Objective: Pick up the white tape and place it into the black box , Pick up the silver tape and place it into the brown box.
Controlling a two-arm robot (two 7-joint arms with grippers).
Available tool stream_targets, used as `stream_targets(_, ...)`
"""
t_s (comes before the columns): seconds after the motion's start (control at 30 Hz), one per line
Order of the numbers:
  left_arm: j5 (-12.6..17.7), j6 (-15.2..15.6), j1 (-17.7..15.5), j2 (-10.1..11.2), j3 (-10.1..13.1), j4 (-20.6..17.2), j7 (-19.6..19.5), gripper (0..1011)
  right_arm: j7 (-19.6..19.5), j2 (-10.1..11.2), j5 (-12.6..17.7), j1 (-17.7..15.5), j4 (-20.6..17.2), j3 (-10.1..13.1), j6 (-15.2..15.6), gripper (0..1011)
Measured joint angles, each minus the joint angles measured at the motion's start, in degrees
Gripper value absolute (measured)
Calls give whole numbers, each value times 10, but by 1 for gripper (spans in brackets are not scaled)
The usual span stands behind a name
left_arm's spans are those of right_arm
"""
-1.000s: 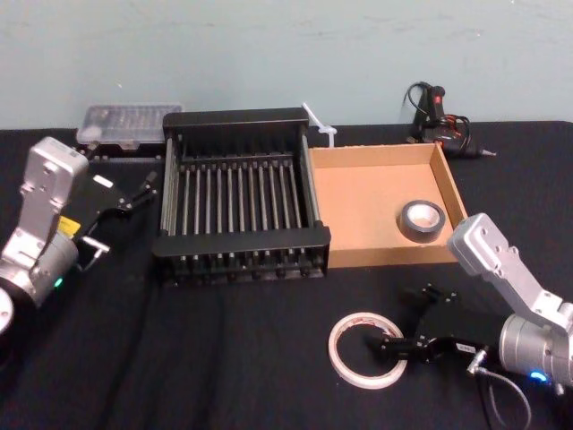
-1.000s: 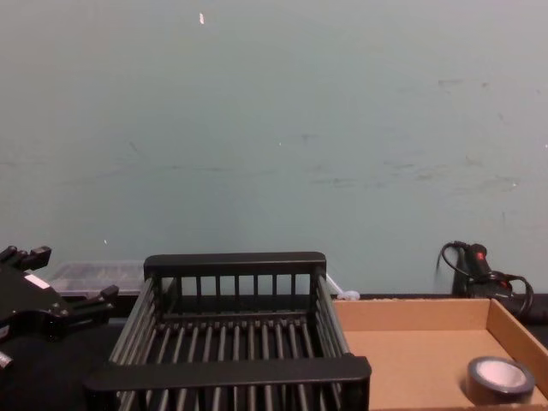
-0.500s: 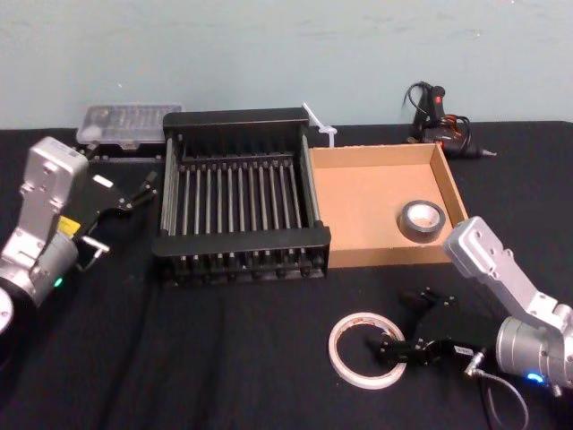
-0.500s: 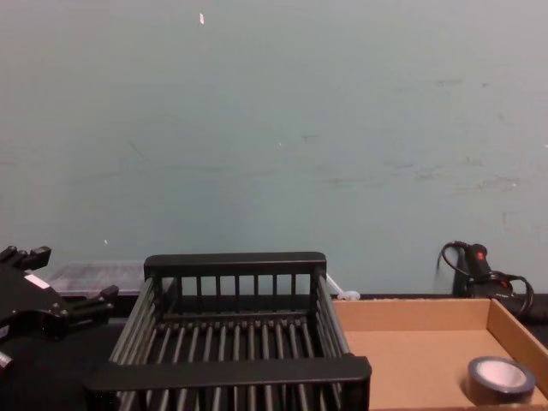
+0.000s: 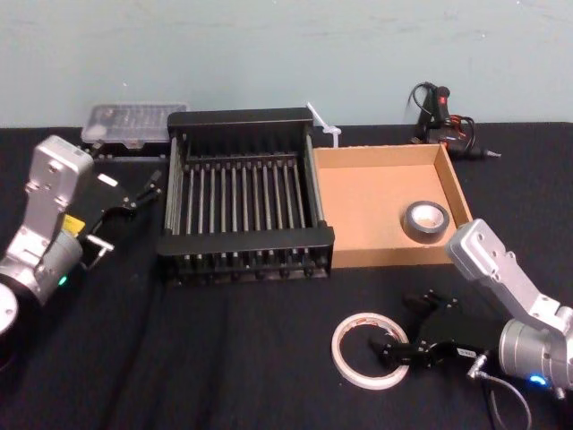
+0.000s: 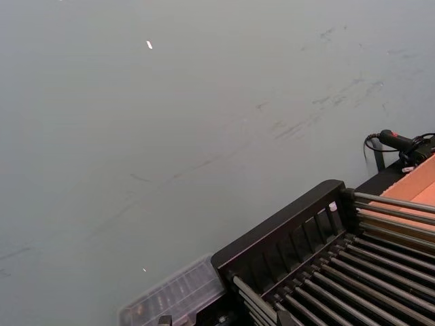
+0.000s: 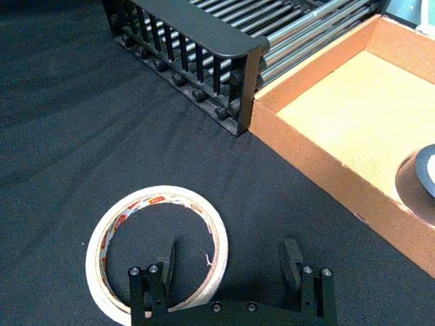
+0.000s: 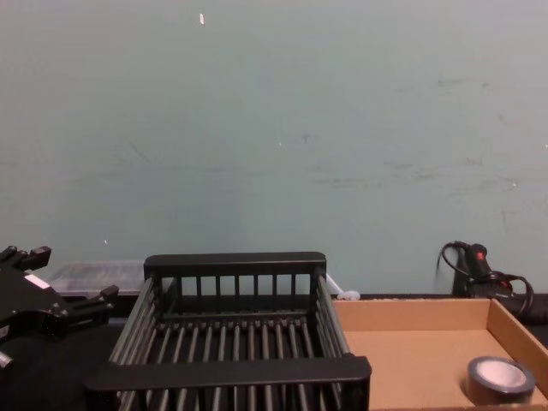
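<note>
Right gripper (image 7: 228, 261) spread wide, low near the table's front edge; one finger inside the white tape (image 7: 158, 250) ring, lying flat, apparently astride its wall. Black box (image 5: 246, 204) lies toward the table's back-left. Left gripper (image 5: 125, 204) idle, looks open.

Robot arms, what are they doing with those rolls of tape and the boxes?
The right gripper is down low on the black table with its jaws open, one jaw inside the white tape ring and one outside it, ready to grab it. The tape is not lifted yet. It is meant for the black box, which has no tape in it. The silver tape already lies in the brown box. The left gripper waits open beside the black box.
</note>
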Motion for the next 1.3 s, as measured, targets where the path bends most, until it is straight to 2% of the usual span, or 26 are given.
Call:
stream_targets(1.1, 0, 0, 0, 0, 0, 0, 0, 1001, 1, -1, 0, 1, 1, 0, 2, 1003)
stream_targets(1.3, 0, 0, 0, 0, 0, 0, 0, 1001, 1, -1, 0, 1, 0, 0, 2, 893)
